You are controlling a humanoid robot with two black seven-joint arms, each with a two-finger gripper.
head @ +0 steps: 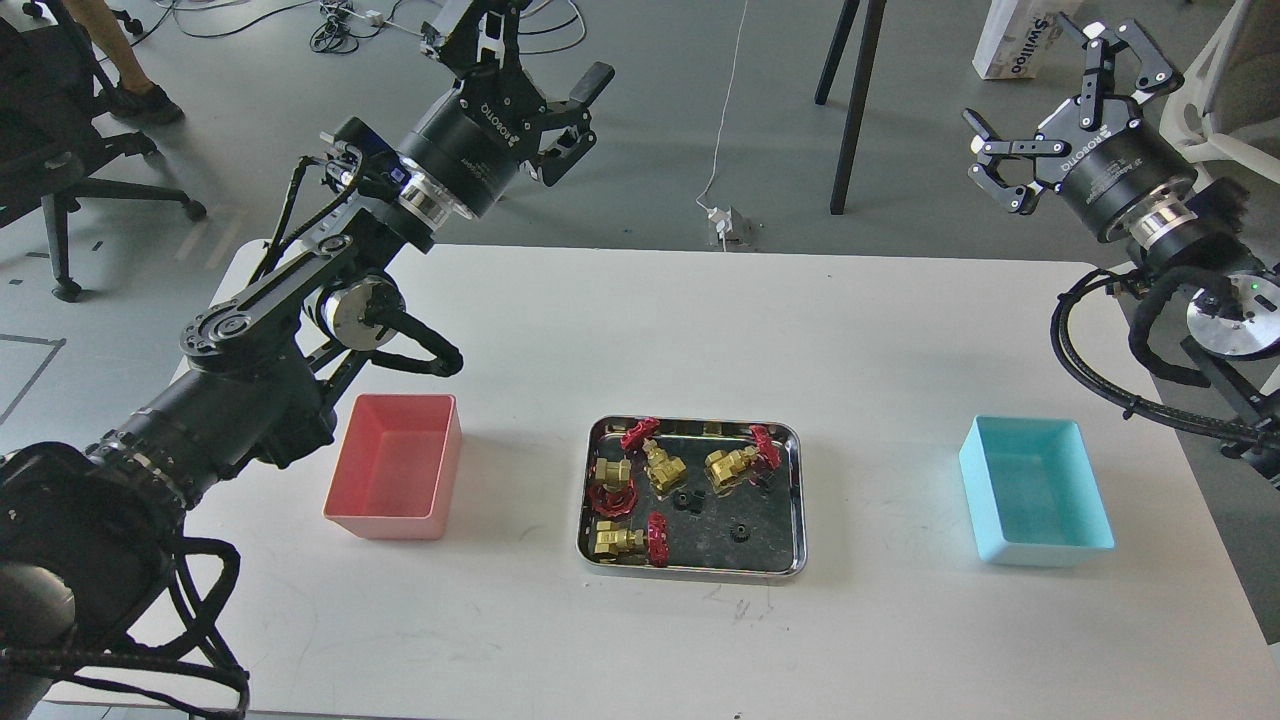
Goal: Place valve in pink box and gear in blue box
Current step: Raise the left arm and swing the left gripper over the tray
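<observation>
Several brass valves with red handwheels lie in the steel tray (790,470) at the table's middle, one of them a valve (735,463) near the tray's back right. Small black gears lie among them, such as a gear (739,531) and another (686,500). The pink box (395,480) stands empty to the tray's left, the blue box (1035,490) empty to its right. My left gripper (535,55) is raised high beyond the table's back left edge, fingers spread open and empty. My right gripper (1070,100) hangs open and empty above the back right corner.
The white table (650,330) carries only the tray and the two boxes. Beyond its far edge are a black stand leg (855,110), a cable with a plug block (728,225), and an office chair (60,150) at far left.
</observation>
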